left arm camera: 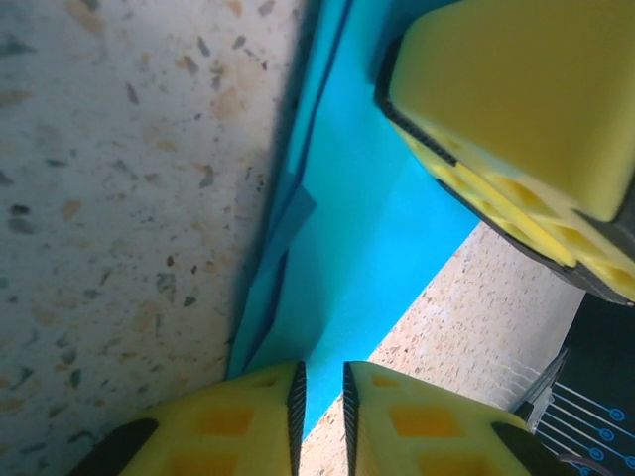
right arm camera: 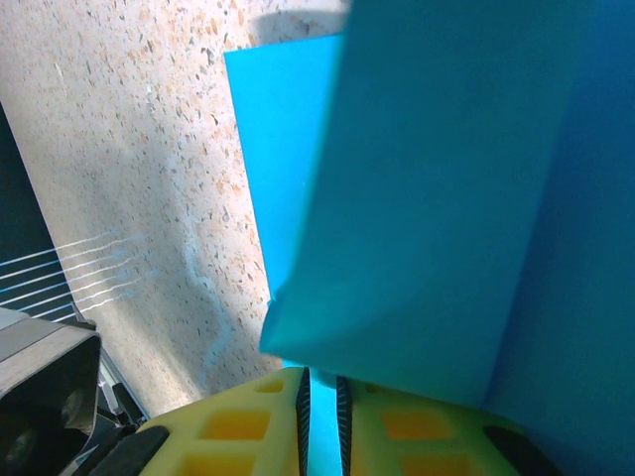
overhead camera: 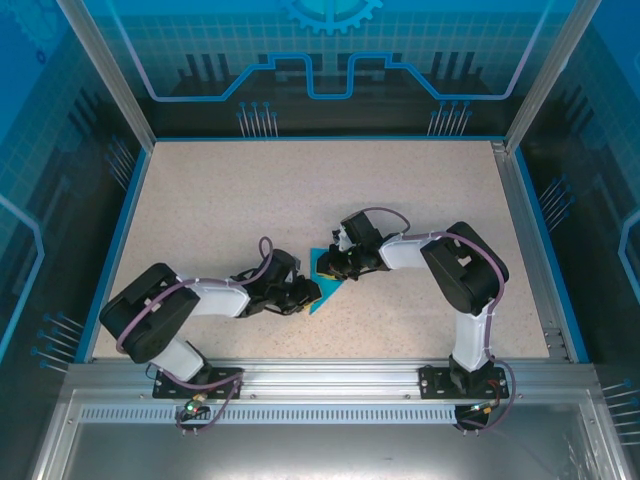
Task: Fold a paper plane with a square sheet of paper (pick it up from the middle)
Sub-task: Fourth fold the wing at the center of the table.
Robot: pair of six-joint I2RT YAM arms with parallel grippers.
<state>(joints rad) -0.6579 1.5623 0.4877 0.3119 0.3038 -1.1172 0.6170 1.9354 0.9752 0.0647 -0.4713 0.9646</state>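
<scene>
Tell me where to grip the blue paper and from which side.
Grip an outer edge, one finger above and one below: the paper is a thin folded sheet with nothing to wrap around. Probably best to come in from the sides, low and edge-on, as the left gripper and right gripper do now, each part open at an opposite border.

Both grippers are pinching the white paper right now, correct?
Not white: the paper is teal-blue, as the top view shows. The rest doesn't hold either: the left gripper and the right gripper are both part open at it.
</scene>
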